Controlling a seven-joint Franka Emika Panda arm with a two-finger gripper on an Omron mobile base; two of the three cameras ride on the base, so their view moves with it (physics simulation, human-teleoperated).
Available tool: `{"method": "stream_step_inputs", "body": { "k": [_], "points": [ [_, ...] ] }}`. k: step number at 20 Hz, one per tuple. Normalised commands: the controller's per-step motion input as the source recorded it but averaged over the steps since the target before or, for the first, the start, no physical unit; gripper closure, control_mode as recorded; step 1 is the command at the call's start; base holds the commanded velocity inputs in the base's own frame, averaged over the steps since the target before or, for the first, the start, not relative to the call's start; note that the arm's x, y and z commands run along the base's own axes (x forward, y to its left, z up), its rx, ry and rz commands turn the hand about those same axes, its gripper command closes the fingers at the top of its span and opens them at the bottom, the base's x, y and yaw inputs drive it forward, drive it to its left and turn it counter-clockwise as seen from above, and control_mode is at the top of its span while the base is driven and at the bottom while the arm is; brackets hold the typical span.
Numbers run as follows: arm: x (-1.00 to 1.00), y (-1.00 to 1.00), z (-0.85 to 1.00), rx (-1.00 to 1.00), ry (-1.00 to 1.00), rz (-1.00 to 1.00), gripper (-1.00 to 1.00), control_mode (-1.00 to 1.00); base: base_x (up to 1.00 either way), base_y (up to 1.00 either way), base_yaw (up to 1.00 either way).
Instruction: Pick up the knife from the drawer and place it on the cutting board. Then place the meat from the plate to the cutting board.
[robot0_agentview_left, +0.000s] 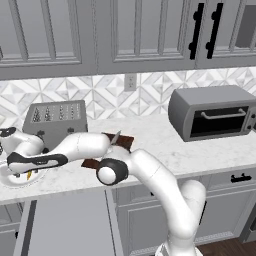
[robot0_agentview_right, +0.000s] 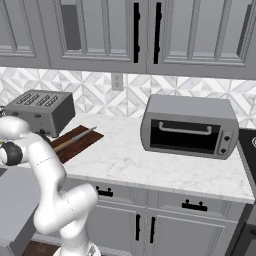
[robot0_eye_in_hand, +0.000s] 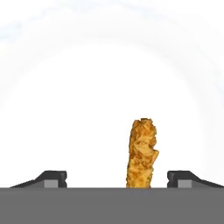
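My gripper (robot0_eye_in_hand: 118, 178) is open and hangs low over the white plate (robot0_eye_in_hand: 109, 78). Its two dark fingertips stand wide apart on either side of the meat (robot0_eye_in_hand: 142, 153), an orange-brown strip that lies nearer the right fingertip; no pad touches it. In the left base view the hand (robot0_agentview_left: 22, 162) reaches down to the plate (robot0_agentview_left: 11, 181) at the counter's left end, with the meat (robot0_agentview_left: 29, 175) just under it. The knife (robot0_agentview_right: 75, 137) lies on the dark cutting board (robot0_agentview_right: 80, 145), also seen from the left as knife (robot0_agentview_left: 116, 136) on board (robot0_agentview_left: 125, 143). The grey drawer (robot0_agentview_left: 65, 225) stands pulled out below the counter.
A grey toaster (robot0_agentview_left: 55, 117) stands behind the plate and the board. A toaster oven (robot0_agentview_left: 212, 112) sits on the counter to the right. Wall cabinets hang above. My own arm crosses over the front of the cutting board.
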Motion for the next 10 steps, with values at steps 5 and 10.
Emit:
{"method": "stream_step_inputs", "body": {
  "k": [5,10],
  "points": [
    [0.00,0.00,-0.10,0.00,0.06,0.00,1.00,-1.00,0.00,0.00,0.00],
    [-0.01,0.00,-0.09,0.00,0.03,0.00,1.00,-1.00,0.00,0.00,0.00]
  ]
}}
